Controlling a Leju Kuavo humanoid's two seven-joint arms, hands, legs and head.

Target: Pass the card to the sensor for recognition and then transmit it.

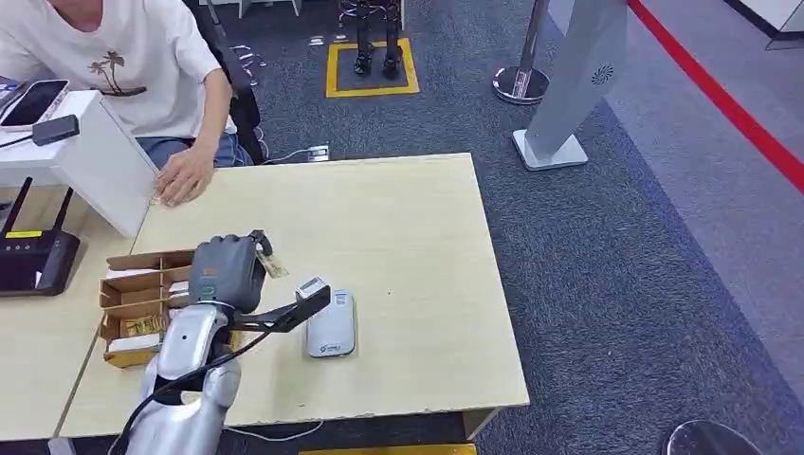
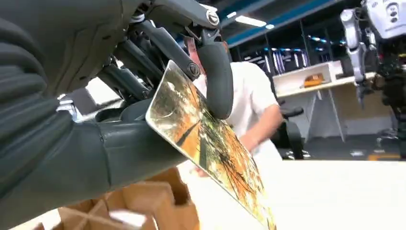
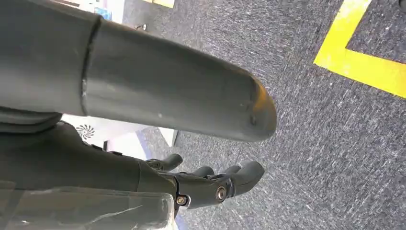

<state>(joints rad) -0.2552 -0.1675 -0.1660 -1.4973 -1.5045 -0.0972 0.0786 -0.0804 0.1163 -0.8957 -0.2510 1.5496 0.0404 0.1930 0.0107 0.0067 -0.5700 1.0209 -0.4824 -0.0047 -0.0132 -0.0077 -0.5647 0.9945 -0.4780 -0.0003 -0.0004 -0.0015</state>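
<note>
Left robot hand (image 1: 228,270) is raised over the pale wooden tabletop (image 1: 408,227), just left of the white, rounded card sensor (image 1: 331,324). It holds a thin glossy card printed in yellow, orange and green (image 2: 210,143). In the left wrist view the card is pinched between the thick grey thumb and a dark finger (image 2: 218,79) pressing on its printed face; the card's lower corner is cut off by the frame edge. From the head view only a small corner of the card (image 1: 270,265) sticks out past the hand toward the sensor; the rest is hidden behind the hand's back. Card is clear of the sensor, not touching it.

A dark bracket on the left wrist overlaps the sensor's far-left corner in the head view; contact cannot be judged.

Left of the sensor, beyond the hand, an open brown cardboard divider box (image 1: 133,284) sits on the tabletop, partly covered by the silver forearm; contents too small to read.

Right robot hand (image 3: 210,184): hangs over grey carpet (image 3: 335,143) with a yellow floor marking (image 3: 368,67). Fingers loosely curled, nothing in them.

A person in a white T-shirt (image 1: 142,57) sits at the far-left corner of the tabletop from the sensor, one hand (image 1: 185,175) resting on its edge.
</note>
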